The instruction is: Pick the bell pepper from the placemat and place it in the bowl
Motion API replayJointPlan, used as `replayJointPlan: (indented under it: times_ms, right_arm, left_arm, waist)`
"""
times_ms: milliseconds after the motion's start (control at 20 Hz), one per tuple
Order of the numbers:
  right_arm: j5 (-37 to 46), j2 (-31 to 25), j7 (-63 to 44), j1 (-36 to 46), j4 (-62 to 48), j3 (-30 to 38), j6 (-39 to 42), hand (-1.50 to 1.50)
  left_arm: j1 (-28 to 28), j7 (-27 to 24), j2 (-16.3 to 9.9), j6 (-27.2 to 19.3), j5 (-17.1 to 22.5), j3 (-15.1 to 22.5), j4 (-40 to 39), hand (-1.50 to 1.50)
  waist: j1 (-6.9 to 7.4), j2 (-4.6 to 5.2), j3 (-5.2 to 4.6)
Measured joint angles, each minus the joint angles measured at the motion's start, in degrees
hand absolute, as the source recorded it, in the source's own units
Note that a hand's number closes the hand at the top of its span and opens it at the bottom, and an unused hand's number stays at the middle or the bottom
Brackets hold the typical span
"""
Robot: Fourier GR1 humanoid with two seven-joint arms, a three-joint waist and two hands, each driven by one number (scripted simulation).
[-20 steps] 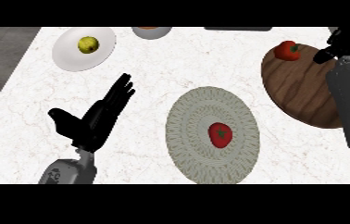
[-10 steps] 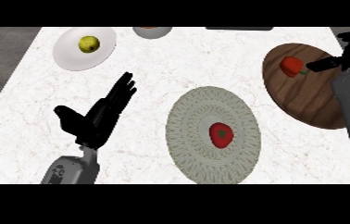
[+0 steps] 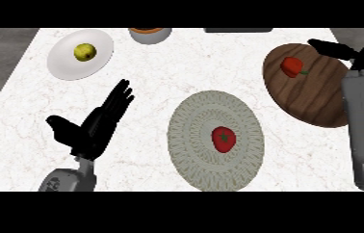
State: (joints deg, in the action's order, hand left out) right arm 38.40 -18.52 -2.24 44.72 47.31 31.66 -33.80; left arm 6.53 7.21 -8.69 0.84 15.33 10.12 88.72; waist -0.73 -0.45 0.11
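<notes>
White marble desk (image 3: 213, 63), seen from above: we find the right hand (image 3: 331, 48) at the far right edge, its fingers stretched out and holding nothing, poised over the rim of the wooden bowl (image 3: 313, 102). Just beside that hand, inside the bowl, lies a red pepper (image 3: 292, 66), apart from the fingers. We judge the hand sits there because the bowl is where the task ends.

Well apart, at the centre of the desk, the round woven placemat (image 3: 192, 131) carries a red tomato, lying right of the mat's middle with nothing touching it.

At lower left the left hand (image 3: 92, 128) rests open, fingers up, out of the way. Beyond it, a white plate (image 3: 68, 66) holds a yellow-green fruit (image 3: 85, 51), and a small grey bowl (image 3: 150, 35) sits at the far edge.
</notes>
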Motion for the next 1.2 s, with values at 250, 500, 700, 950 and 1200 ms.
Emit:
replayJointPlan:
  times_ms: [250, 500, 700, 950, 1200]
  right_arm:
    - [-6.80, 7.68, 5.93, -8.71, 16.71, -1.44, 1.47, -1.50]
    - [-9.55, 14.78, 7.63, -20.05, 35.08, -6.86, 2.77, -1.50]
    - [-11.33, 17.09, 8.14, -32.00, 47.31, -14.94, 1.90, 1.50]
    - [-12.70, 18.09, 10.22, -49.10, 58.67, -26.69, -1.32, 1.50]
    - [-13.57, 18.39, 13.76, -66.74, 64.98, -39.98, -6.28, 1.50]
  left_arm:
    - [-1.57, 0.31, -0.19, -0.64, -0.17, -0.52, 0.99, 0.00]
    - [-2.45, 0.53, -0.45, -0.73, 0.20, -1.24, 1.38, 0.00]
    - [-2.67, 0.60, -0.16, -1.23, 0.04, -1.36, 1.46, 0.00]
    - [-3.31, 0.15, -0.51, -1.14, -0.02, -1.83, 1.43, 0.00]
    - [-4.04, -0.10, -0.54, -1.17, 0.19, -2.13, 1.96, 0.00]
  waist:
    - [-1.82, -0.74, -0.13]
    - [-3.07, -1.21, -0.21]
    - [-3.63, -1.35, -0.22]
    - [-4.38, -1.40, -0.18]
    - [-4.92, -1.40, -0.09]
